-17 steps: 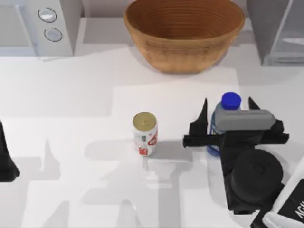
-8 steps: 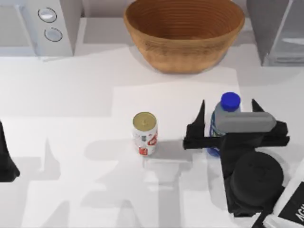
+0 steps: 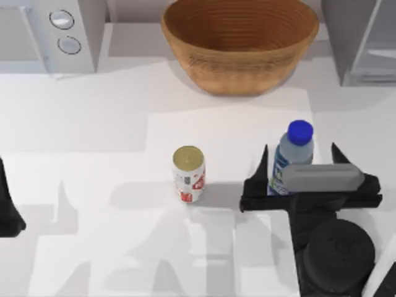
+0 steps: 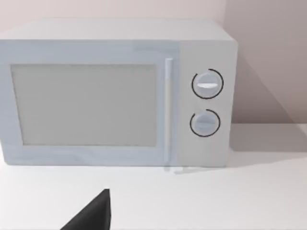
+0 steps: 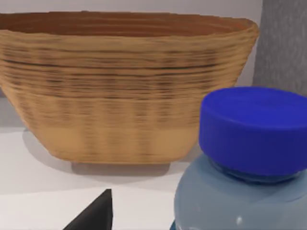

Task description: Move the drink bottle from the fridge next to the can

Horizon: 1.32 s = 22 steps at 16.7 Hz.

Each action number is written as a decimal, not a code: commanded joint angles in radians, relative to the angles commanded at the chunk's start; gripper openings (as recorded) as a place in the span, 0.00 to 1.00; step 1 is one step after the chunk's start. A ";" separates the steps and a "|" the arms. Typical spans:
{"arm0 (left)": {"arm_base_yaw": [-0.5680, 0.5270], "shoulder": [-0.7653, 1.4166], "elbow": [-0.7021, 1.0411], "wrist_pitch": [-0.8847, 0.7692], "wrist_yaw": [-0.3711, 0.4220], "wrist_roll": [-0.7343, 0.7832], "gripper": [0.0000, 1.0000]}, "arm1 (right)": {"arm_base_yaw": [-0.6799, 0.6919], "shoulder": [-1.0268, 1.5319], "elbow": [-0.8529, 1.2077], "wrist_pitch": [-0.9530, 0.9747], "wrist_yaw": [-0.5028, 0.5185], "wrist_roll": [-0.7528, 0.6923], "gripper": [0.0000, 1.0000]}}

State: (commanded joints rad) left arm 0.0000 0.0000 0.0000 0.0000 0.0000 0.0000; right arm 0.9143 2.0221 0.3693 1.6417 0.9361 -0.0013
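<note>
Table (image 3: 93,124): white, broad. At its far edge, left to right: the white microwave (image 3: 49,34) with two knobs, a big woven basket (image 3: 240,43), and the grey fridge (image 3: 362,40) at the far right corner.

Right arm: works at the right side of the table. The right gripper (image 3: 302,162) has drawn back toward the near edge over the last second, and its fingers, spread wide, now stand off either side of the drink bottle (image 3: 292,154) with daylight between; it holds nothing. A second ago the bottle's body sat deeper between the fingers.

Left arm: parked at the table's left edge; one dark fingertip (image 4: 91,213) shows in the left wrist view, facing the microwave (spread cannot be told).

Bottle: upright on the table, out of the fridge, to the right of the can (image 3: 189,173), near but not touching. Its blue cap (image 5: 254,129) looms close in the right wrist view.

Judgement: release made, placement looks done; the retreat only needs to clear the bottle without nudging it.
</note>
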 joint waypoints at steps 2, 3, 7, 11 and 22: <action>0.000 0.000 0.000 0.000 0.000 0.000 1.00 | -0.003 -0.010 -0.003 -0.002 -0.009 0.000 1.00; 0.000 0.000 0.000 0.000 0.000 0.000 1.00 | -0.009 -0.031 -0.008 -0.009 -0.028 0.000 1.00; 0.000 0.000 0.000 0.000 0.000 0.000 1.00 | -0.075 -0.218 -0.055 -0.108 -0.177 -0.001 1.00; 0.000 0.000 0.000 0.000 0.000 0.000 1.00 | -0.220 -0.539 -0.135 -0.343 -0.387 -0.002 1.00; 0.000 0.000 0.000 0.000 0.000 0.000 1.00 | -0.722 -1.607 -0.327 -1.249 -0.855 0.005 1.00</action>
State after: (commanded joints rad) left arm 0.0000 0.0000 0.0000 0.0000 0.0000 0.0000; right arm 0.1920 0.4150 0.0421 0.3929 0.0810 0.0033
